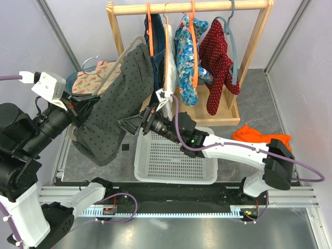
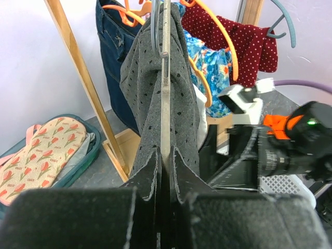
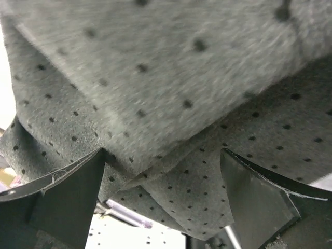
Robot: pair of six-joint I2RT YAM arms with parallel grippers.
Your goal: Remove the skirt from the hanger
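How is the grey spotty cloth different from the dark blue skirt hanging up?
The grey dotted garment has dark dots; the skirt is plain dark blue denim. The grey dotted garment slants out sideways, while the skirt hangs straight down on the rack. The left gripper pinches the grey dotted garment's hanger; no gripper touches the skirt. Both are dark clothes.

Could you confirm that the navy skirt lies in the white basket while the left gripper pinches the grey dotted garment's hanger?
Not quite: the top external view shows the skirt hanging on the rack from the orange hanger, not in the white basket. The left gripper does pinch the grey dotted garment's hanger.
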